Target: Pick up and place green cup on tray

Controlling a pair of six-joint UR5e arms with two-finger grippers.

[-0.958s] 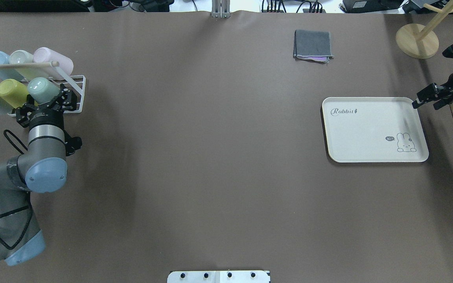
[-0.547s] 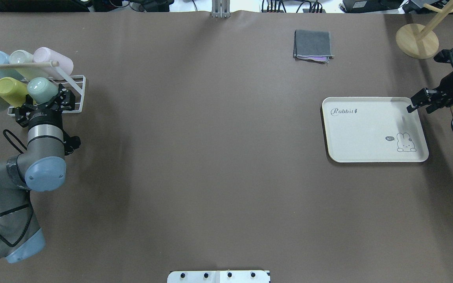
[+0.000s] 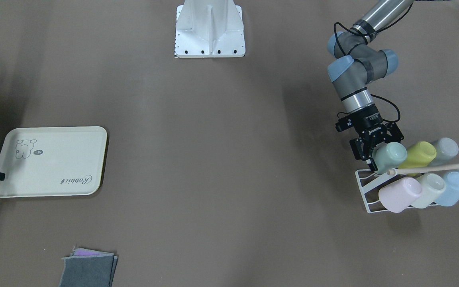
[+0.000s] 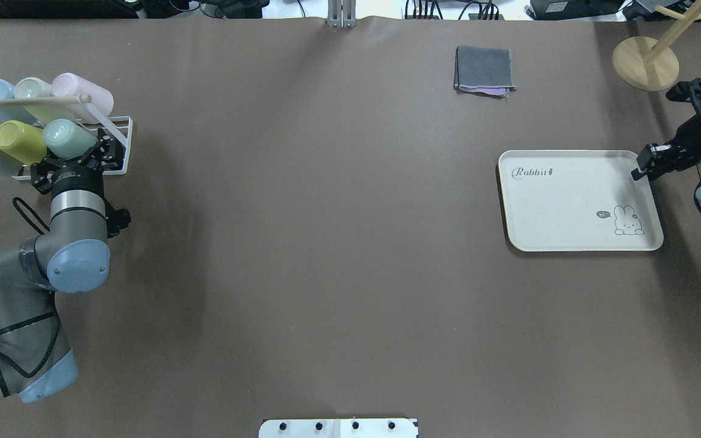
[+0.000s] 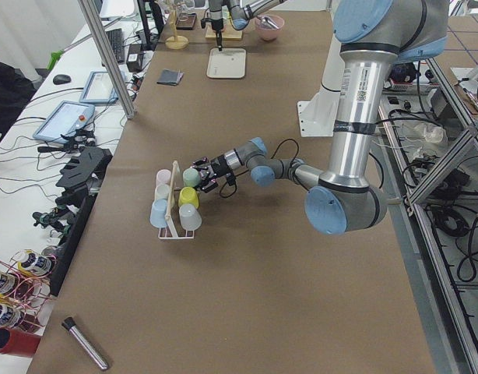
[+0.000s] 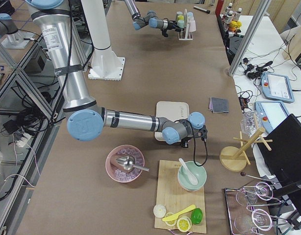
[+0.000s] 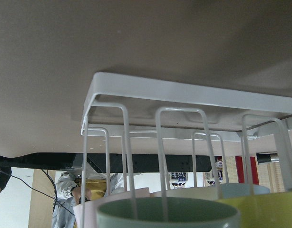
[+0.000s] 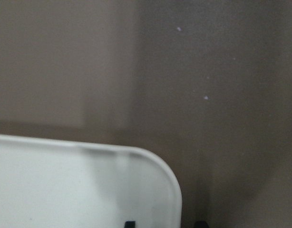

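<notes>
The green cup [image 4: 66, 137] sits upside down on the white wire rack [image 4: 120, 146], at the rack's right end beside a yellow-green cup [image 4: 19, 141]. My left gripper [image 4: 76, 157] is open, with its fingers on either side of the cup. The cup's rim fills the bottom of the left wrist view [image 7: 167, 211]. The cream tray [image 4: 569, 201] lies flat at the right. My right gripper [image 4: 644, 170] is at its far right corner. Its two fingertips stand a little apart at the tray's rim [image 8: 172, 190], holding nothing.
Several more cups [image 4: 83, 97] lie on the rack under a wooden dowel [image 4: 22, 102]. A folded grey cloth [image 4: 484, 70] and a wooden stand base [image 4: 645, 64] are at the back right. A cutting board with a bowl [image 6: 192, 176] is to the right of the tray.
My right gripper has moved in toward the tray's far right corner and turned. My left arm has shifted slightly right at the rack, still at the green cup. The tray has not moved.
</notes>
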